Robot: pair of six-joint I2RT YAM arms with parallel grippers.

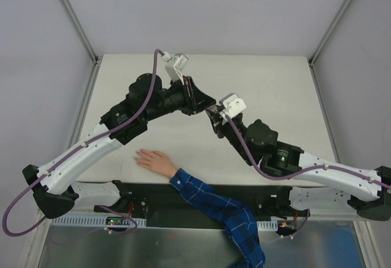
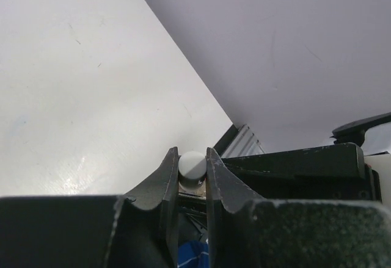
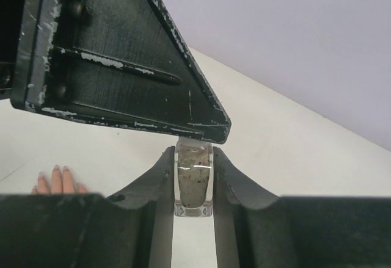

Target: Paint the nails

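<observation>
A pale hand (image 1: pixel 156 161) with a blue plaid sleeve (image 1: pixel 220 210) lies palm down at the table's near edge. Its tiny nails (image 1: pixel 138 155) point left and also show in the right wrist view (image 3: pixel 56 169). My right gripper (image 3: pixel 194 152) is shut on a small clear bottle (image 3: pixel 193 179) of speckled polish, held above mid-table. My left gripper (image 2: pixel 191 153) is shut on the bottle's white cap (image 2: pixel 192 164). The two grippers meet tip to tip (image 1: pixel 212 112), well behind and to the right of the hand. The left finger (image 3: pixel 122 66) hides the cap in the right wrist view.
The white table (image 1: pixel 275 85) is bounded by grey walls and metal frame posts (image 1: pixel 79 27) at the back corners. A black rail (image 1: pixel 201 195) with the arm bases runs along the near edge, under the sleeve.
</observation>
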